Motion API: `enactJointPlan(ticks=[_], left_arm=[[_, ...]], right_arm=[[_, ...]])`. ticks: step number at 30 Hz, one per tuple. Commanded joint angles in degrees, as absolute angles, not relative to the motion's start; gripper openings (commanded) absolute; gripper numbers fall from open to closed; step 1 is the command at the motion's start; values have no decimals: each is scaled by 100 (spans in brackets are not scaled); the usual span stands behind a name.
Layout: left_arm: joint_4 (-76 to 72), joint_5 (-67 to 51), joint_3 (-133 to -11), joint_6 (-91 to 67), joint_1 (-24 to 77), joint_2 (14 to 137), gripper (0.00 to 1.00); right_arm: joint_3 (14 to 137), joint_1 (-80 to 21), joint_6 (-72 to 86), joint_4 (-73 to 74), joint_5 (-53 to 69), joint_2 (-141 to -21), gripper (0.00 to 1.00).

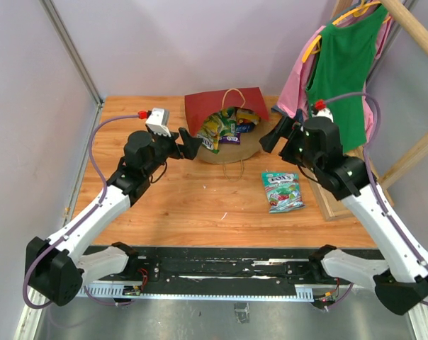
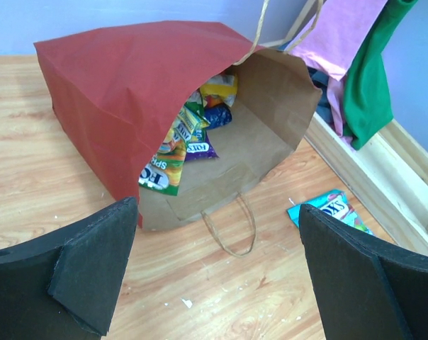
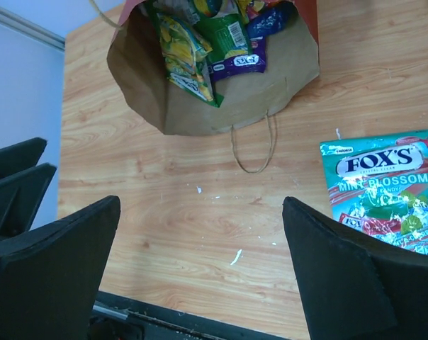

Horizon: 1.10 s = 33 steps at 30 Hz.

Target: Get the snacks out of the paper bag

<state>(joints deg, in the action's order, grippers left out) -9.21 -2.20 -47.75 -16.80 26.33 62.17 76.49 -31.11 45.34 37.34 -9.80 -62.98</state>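
The words "FOX'S MINT BLOSSOM" stood on the teal-white packet (image 3: 384, 188), which lay on the table, well below the open right claw (image 3: 201, 202).

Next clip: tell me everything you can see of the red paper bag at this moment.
The paper bag is red outside and brown kraft inside. It lies on its side at the far middle of the wooden table, mouth gaping toward the arms, lower wall flat on the wood. One thin beige loop handle lies on the table before the mouth; the other handle rises from the upper edge. Snacks sit inside it, spilling toward the mouth. Nothing grips it.
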Motion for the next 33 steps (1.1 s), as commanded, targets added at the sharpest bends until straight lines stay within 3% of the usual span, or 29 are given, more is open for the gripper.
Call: enactJointPlan(ticks=[1,11,18,24,30,33], left_arm=[[-700,-204,-5018,-1681,2593,6299,100],[-614,-188,-4907,-1639,2593,6271,100],[-733,-1062,-4773,-1605,2639,6605,100],[-700,-466,-4784,-1316,3317,7013,100],[-1436,-532,-4520,-1918,3610,7487,97],[-1931,-737,-4399,-2249,3612,7689,94]], right_arm=[[6858,-3146,4556,2644,-785,-5605,99],[6227,-3142,4409,1594,-3,-5479,98],[5430,-3138,2988,1342,-537,-5420,99],[5430,-3088,2403,1853,-1389,-6188,99],[4909,-3005,2368,1387,-1595,-6530,75],[4468,-2694,2553,1261,-1393,-6612,71]])
